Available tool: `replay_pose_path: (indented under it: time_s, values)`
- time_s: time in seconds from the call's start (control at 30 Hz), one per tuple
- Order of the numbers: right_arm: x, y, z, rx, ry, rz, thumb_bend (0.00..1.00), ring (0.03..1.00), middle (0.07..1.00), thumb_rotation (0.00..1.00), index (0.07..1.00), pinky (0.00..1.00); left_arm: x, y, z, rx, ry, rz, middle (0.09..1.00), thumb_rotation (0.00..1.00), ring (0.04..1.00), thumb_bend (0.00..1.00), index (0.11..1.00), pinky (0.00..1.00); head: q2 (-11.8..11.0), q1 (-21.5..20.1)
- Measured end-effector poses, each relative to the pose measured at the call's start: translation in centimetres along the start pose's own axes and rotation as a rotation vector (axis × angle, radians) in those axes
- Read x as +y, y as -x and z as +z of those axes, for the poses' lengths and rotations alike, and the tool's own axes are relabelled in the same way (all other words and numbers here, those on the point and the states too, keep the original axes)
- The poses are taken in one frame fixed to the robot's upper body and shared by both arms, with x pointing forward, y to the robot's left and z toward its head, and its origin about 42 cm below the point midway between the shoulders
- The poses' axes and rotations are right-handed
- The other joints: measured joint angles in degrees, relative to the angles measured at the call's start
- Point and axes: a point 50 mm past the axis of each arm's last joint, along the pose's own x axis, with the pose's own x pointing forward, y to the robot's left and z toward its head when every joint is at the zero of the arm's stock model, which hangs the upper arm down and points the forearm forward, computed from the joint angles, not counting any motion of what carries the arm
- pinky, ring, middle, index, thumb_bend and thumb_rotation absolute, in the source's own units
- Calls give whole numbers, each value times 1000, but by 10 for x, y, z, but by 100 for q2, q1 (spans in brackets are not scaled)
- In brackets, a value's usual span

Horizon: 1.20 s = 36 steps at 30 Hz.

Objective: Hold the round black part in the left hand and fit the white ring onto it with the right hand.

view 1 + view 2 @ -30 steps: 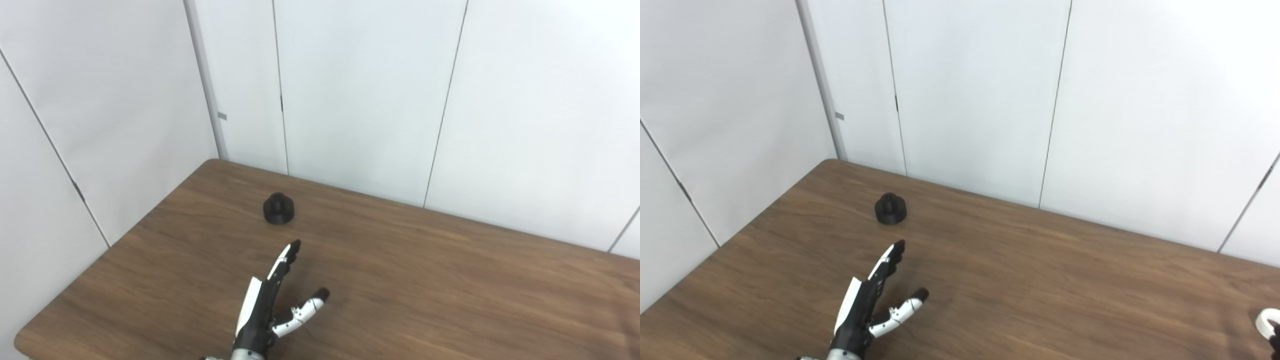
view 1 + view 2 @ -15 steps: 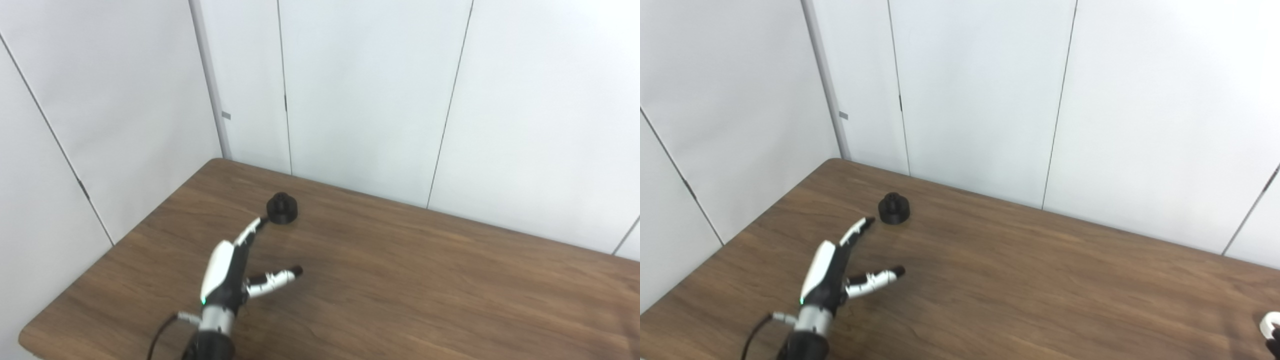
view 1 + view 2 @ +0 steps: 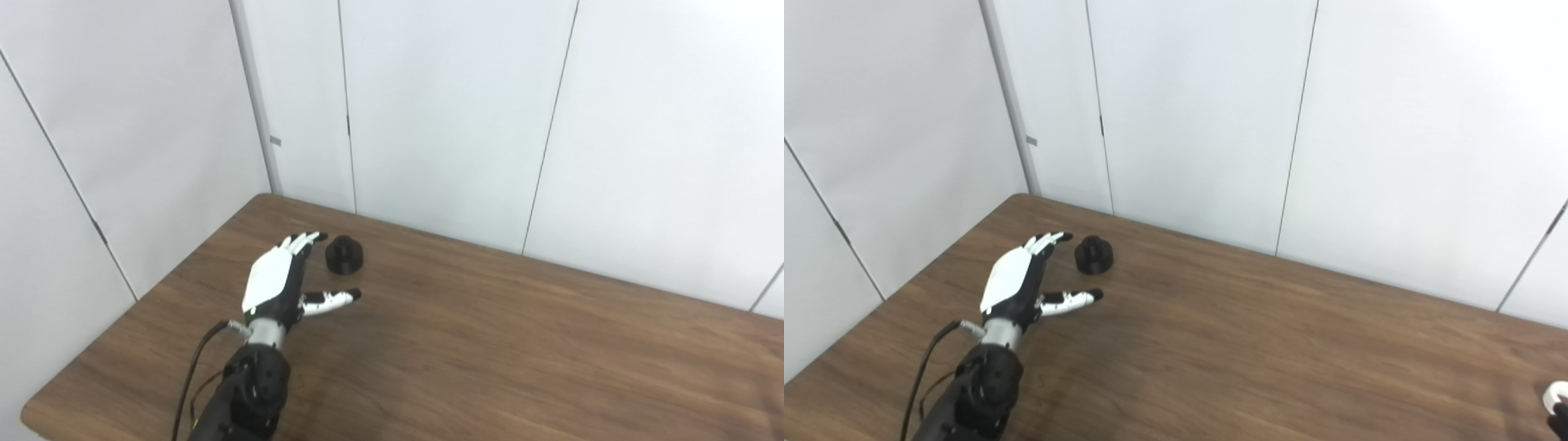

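The round black part [image 3: 343, 254] stands upright on the wooden table [image 3: 520, 343], near its far left corner. My left hand [image 3: 277, 280] is open just left of it, white back facing up. Its fingertips [image 3: 306, 237] reach level with the part's left side and its thumb [image 3: 334, 297] points right in front of the part; neither touches it. The white ring [image 3: 1553, 394] shows only at the right edge of the right eye view, low down. A dark bit of my right hand [image 3: 1560, 422] sits right under the ring; its fingers are cut off by the frame.
White wall panels [image 3: 441, 110] rise directly behind the table's far edge and along its left side. The table's left edge runs close beside my left forearm [image 3: 245, 392], which trails a black cable.
My left hand has reached forward and to the left, from near the front edge up to beside the black part, turning its back upward. The part and the ring have stayed put.
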Motion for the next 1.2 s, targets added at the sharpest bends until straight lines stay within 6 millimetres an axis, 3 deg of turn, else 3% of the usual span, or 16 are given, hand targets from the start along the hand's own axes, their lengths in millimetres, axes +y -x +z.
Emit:
replay_pose_path:
  time_s: [0.4, 0.67, 0.9, 1.2]
  values:
    - [2, 3, 1, 3, 0, 3, 456, 930, 923, 1000, 1000, 1000, -13, -55, -9, 82, -53, -49, 927, 355, 971, 907, 865, 1000, 26, -97]
    - [3, 3, 2, 1, 9, 5, 462, 933, 922, 1000, 1000, 1000, -25, -71, -19, 124, -99, -102, 930, 385, 975, 936, 869, 1000, 35, -141]
    - [6, 6, 3, -1, -3, 14, 429, 967, 955, 1000, 1000, 1000, -22, -86, -21, 155, -140, -117, 933, 400, 978, 950, 873, 1000, 44, -185]
    - [6, 7, 3, -17, -45, 23, 428, 955, 965, 1000, 1000, 1000, -23, -99, -19, 219, -73, -148, 942, 355, 984, 961, 868, 1000, 44, -246]
